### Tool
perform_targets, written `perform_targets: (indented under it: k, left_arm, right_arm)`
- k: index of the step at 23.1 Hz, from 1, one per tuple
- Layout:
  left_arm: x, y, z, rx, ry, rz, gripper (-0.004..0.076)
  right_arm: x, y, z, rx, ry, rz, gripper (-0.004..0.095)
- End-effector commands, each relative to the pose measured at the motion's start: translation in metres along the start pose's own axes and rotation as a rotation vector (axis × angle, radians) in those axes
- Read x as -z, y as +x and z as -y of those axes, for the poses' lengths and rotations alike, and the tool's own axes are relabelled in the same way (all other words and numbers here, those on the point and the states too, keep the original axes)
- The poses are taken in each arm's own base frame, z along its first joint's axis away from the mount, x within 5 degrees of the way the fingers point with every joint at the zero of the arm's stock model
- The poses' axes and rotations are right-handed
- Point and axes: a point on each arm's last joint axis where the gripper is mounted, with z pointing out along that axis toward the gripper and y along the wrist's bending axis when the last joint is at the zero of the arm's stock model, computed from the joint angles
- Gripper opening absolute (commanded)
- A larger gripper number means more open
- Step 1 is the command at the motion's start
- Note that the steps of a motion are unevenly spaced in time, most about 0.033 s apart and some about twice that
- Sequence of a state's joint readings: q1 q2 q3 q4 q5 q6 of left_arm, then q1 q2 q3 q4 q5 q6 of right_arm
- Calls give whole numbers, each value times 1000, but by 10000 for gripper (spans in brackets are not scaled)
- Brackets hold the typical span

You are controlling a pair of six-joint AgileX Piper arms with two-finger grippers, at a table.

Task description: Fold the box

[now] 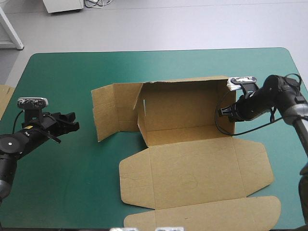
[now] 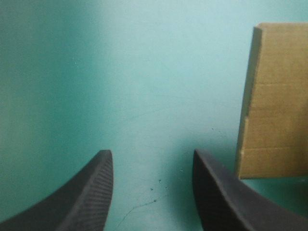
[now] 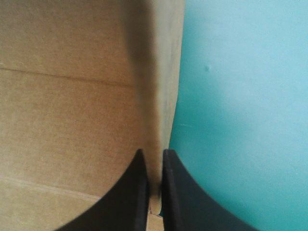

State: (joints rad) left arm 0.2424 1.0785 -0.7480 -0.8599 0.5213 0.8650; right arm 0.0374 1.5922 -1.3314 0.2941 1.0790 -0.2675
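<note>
nearest, at the lower middle of the frame, lies the flat rounded lid flap of the box (image 1: pixel 192 178), almost at the near edge of the teal-green desk (image 1: pixel 62 72). at the far left a strip of spare board (image 1: pixel 4 98) pokes in. the left claw (image 1: pixel 69 122) is at left centre, its black fingers apart and released, with the box's loose side flap a little ahead, not touched. in the middle the brown box stands half built, back wall raised. at right the right claw (image 1: pixel 225 111) is clenched on the box's right-hand wall, the board pinched between its fingers.
</note>
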Motion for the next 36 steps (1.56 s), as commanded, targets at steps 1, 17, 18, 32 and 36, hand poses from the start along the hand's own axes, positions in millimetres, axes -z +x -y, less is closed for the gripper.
perform_targets:
  k: [1,17,18,32,36]
  left_arm:
    - [7,-12,3,21,-2,71,366]
    - [7,-12,4,22,9,64,366]
    - [7,-12,4,22,9,64,366]
    - [7,-11,4,10,8,57,366]
    - [7,-10,5,8,20,46,366]
  right_arm:
    - [8,-19,-12,6,-21,-31,2]
    - [-6,-72,-27,90,20,169,581]
    - [-4,-73,-28,89,20,182,581]
    - [-16,-89,-24,124,33,311,581]
    - [-37,-91,-21,99,14,278,580]
